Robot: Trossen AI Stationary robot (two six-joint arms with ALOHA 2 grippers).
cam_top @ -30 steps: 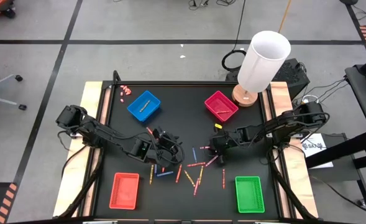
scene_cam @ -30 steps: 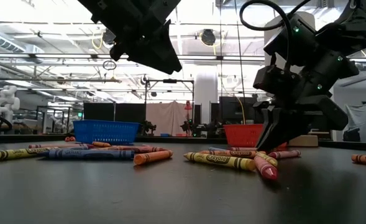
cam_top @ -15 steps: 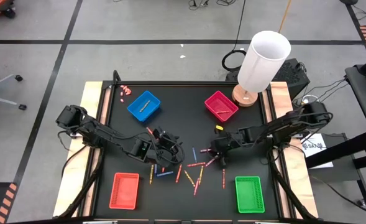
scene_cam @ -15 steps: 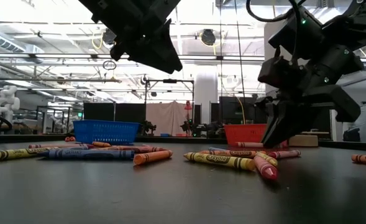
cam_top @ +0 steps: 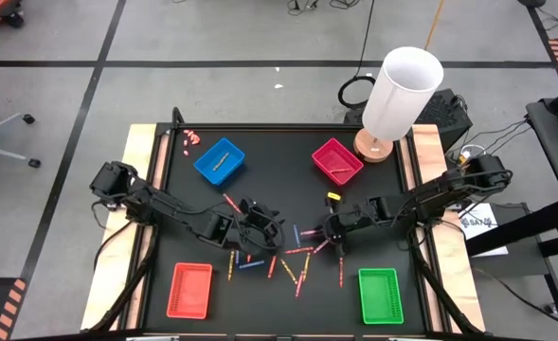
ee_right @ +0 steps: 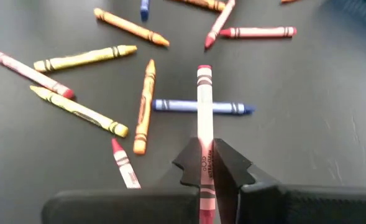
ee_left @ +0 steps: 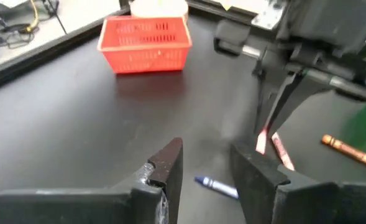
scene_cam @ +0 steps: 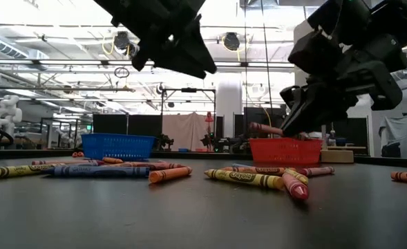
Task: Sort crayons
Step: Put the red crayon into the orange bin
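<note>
Now, with the right pincer (ee_right: 205, 163) clenched on a red crayon (ee_right: 204, 118) lifted clear of the crayons (cam_top: 297, 260) scattered mid-desk, carry it level to the matching tray, while the left pincer (ee_left: 202, 171) hovers released nearby.

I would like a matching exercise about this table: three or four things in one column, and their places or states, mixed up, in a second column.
Things:
1. right gripper
2. left gripper
3. green tray
4. blue tray

Places or states:
A. table's near right corner
B. open, holding nothing, above the table
C. shut on a pink crayon, lifted off the table
D. table's far left part

Pairs: 1-C, 2-B, 3-A, 4-D
</note>
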